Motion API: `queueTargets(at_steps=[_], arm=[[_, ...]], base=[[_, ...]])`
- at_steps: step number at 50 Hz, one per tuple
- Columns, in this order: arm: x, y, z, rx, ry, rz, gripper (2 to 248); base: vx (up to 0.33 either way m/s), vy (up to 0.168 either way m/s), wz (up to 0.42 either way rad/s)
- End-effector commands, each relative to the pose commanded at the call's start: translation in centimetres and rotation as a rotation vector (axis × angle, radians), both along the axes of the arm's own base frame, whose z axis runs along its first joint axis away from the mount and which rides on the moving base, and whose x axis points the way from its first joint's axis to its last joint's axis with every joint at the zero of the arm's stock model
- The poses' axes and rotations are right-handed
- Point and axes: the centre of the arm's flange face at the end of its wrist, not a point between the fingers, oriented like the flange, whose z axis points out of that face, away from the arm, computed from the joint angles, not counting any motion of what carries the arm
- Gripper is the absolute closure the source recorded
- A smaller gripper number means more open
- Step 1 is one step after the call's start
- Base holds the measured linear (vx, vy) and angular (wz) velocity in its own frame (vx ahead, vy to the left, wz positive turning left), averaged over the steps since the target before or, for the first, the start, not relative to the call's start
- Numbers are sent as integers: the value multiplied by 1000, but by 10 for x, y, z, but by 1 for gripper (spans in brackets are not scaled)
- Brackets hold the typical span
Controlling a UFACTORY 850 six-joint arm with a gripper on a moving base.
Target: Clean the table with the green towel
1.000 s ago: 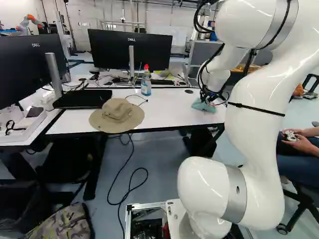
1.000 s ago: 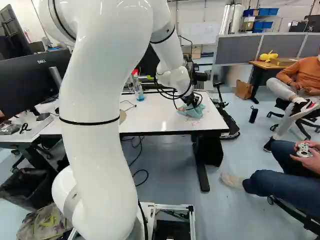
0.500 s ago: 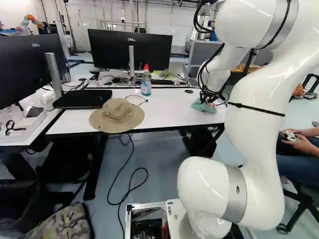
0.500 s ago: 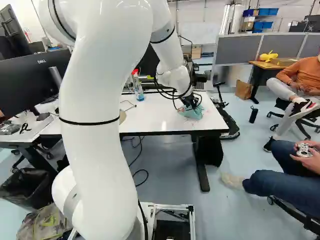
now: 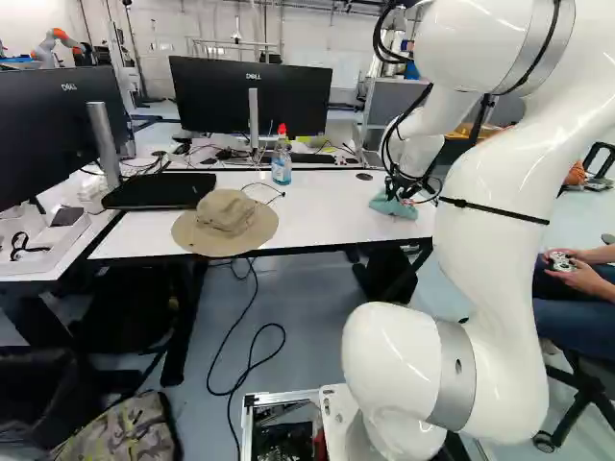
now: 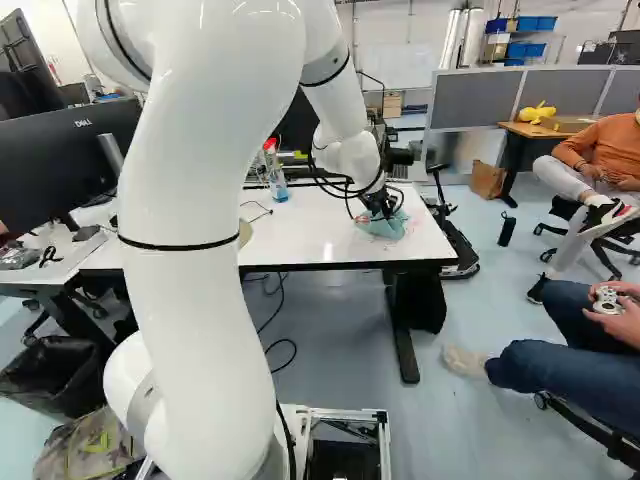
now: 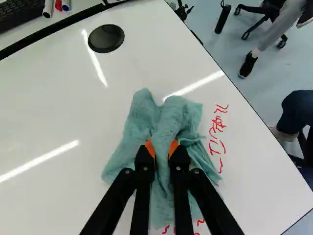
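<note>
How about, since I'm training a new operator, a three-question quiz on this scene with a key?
1. True or false: the pincer is gripping the green towel.
2. Which lies at the table's near edge in the left base view?
a) red-topped bottle
b) tan hat
c) round black disc
3. Fill in: the marks beside the towel on the table are ____ in colour.

Key: 1 true; 2 b; 3 red

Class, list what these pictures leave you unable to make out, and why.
- Wrist view: whether the red marks run on under the towel, which covers that spot.
- Right base view: most of the hat, behind the arm.
- Wrist view: the rest of the keyboard, cut off by the edge.
</note>
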Motion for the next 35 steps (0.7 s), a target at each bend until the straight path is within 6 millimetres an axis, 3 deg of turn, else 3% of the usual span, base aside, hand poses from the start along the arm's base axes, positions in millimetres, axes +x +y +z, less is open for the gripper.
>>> queueTargets(at_steps=[35], arm=[[0,-2,0,-2,-4,-2,203]], base=[[0,0,0]])
